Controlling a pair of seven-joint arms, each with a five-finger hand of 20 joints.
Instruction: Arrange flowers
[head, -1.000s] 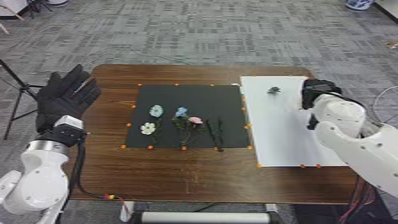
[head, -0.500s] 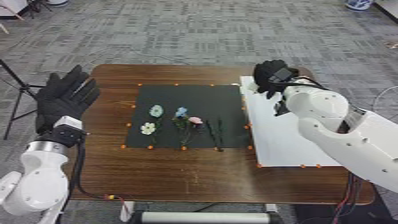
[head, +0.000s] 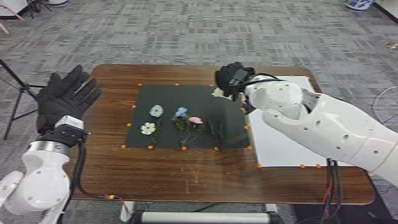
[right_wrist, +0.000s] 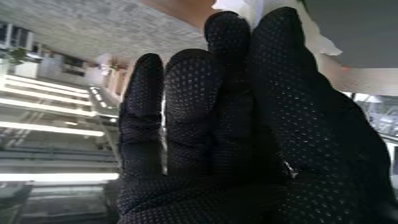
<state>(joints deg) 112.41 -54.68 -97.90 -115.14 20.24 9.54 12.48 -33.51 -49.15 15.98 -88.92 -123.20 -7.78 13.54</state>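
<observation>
Over the upper right corner of the black mat, my right hand (head: 233, 77) pinches a white flower (head: 219, 93). In the right wrist view white petals (right_wrist: 250, 7) stick out between the tips of the thumb and a finger of my right hand (right_wrist: 209, 150). On the mat (head: 164, 95) lie a pale mint flower (head: 156, 110), a white flower (head: 148, 128), a blue flower (head: 181, 112) and a pink flower (head: 195, 120), with thin dark stems beside them. My left hand (head: 64, 97) is open, fingers straight, off the table's left edge.
A white sheet (head: 280, 145) lies right of the mat, partly under my right arm. Small orange markers line both. The brown table (head: 187, 172) has its far edge just beyond my right hand. A tripod stands at the far left.
My right hand has moved left from above the white sheet to the mat's upper right corner, carrying the white flower. The left hand has stayed still.
</observation>
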